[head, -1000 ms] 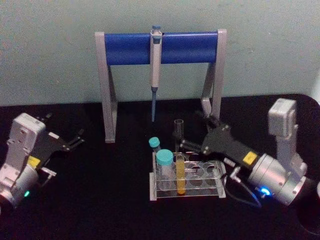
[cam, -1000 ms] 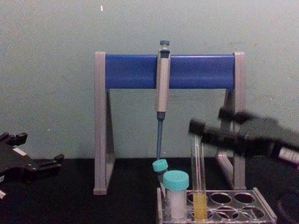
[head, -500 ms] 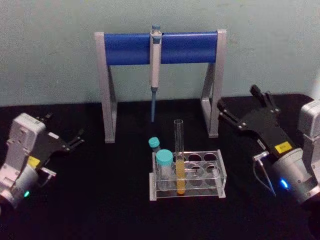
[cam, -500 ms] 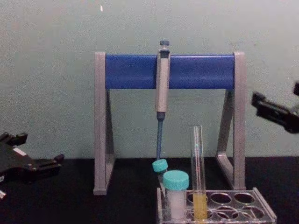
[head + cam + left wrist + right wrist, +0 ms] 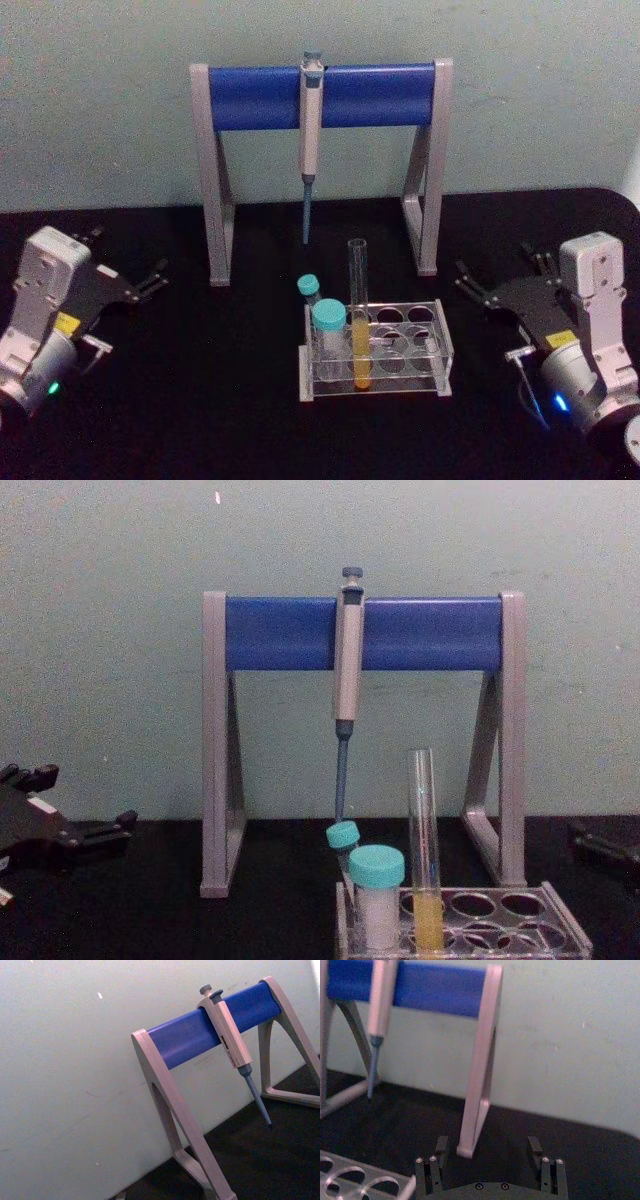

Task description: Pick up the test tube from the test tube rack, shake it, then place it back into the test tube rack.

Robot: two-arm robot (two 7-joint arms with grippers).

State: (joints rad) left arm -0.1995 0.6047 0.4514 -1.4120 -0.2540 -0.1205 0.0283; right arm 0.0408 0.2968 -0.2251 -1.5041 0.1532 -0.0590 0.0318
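Right gripper (image 5: 497,272): low over the black counter (image 5: 200,400) on the right, well apart from the rack (image 5: 440,350), fingers spread wide, nothing between them. Left gripper (image 5: 128,252): parked on the far left, also spread wide and empty.

Test tube (image 5: 357,310): upright in a front hole of the clear rack, yellow liquid in its lower part, open mouth well above the top plate. Just to its left, a wide teal-capped tube (image 5: 328,318) of white contents; behind that, a slim teal-capped tube (image 5: 308,286), its foot hidden, so whether in a hole or beside the rack cannot be told.

Cut off in the chest view: the rack's (image 5: 560,920) lower edge, and all but a dark sliver of the right gripper (image 5: 600,840) at the right border, its opening unreadable there. Left gripper (image 5: 85,798) partly off the left edge, two dark fingers apart. Tube (image 5: 424,850) seen side-on here, liquid level plain.

Right wrist view: both fingers of the right gripper (image 5: 487,1144) clearly apart, the stand's grey leg beyond them, one corner of the rack (image 5: 365,1180) at the border. Left wrist view: the blue-barred stand (image 5: 210,1030) and the hanging pipette (image 5: 232,1045) against the wall.

Against half a second ago: right gripper lower and drawn nearer the robot, away from the stand's right leg. A second ago, right at the tube's upper part. Tube, rack and left gripper unmoved.
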